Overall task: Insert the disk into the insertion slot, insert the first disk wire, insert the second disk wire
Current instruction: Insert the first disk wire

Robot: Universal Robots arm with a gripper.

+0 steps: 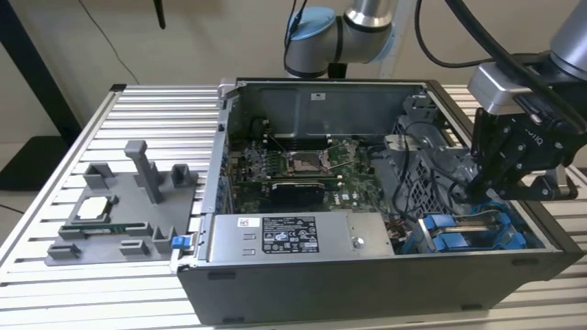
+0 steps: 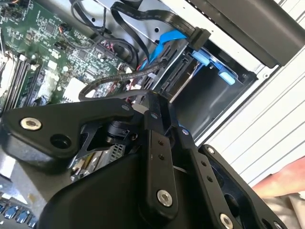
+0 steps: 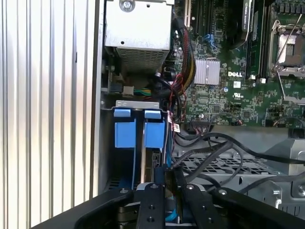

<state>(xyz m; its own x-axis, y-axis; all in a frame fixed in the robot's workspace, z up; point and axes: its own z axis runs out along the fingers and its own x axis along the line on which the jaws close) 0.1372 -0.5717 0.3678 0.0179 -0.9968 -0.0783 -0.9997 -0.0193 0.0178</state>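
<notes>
While the open computer case [image 1: 367,289] lay on its side on the slatted aluminium table [image 1: 147,117], the gripper [image 1: 486,196] hung low over the drive cage [image 3: 224,164] at the exterior view's right. In the first wrist view its fingers [image 3: 152,205] were drawn close together with only a thin gap between them. Their tips met a black wire [image 3: 224,138] that ran off across the cage's perforated wall, and they appeared to pinch its end. The disk [image 3: 154,134] sat in the insertion slot [image 3: 151,162], its blue carrier tab just beyond the fingertips. The other blue-framed drive [image 3: 122,134] was seated right beside it, nearer the case's outer wall. A boxed power supply [image 1: 293,237] lay next to the cage, and the green motherboard [image 1: 303,165] filled the case floor beyond it. Well apart, at the exterior view's left, a grey fixture tray [image 1: 110,227] rested on the table.
</notes>
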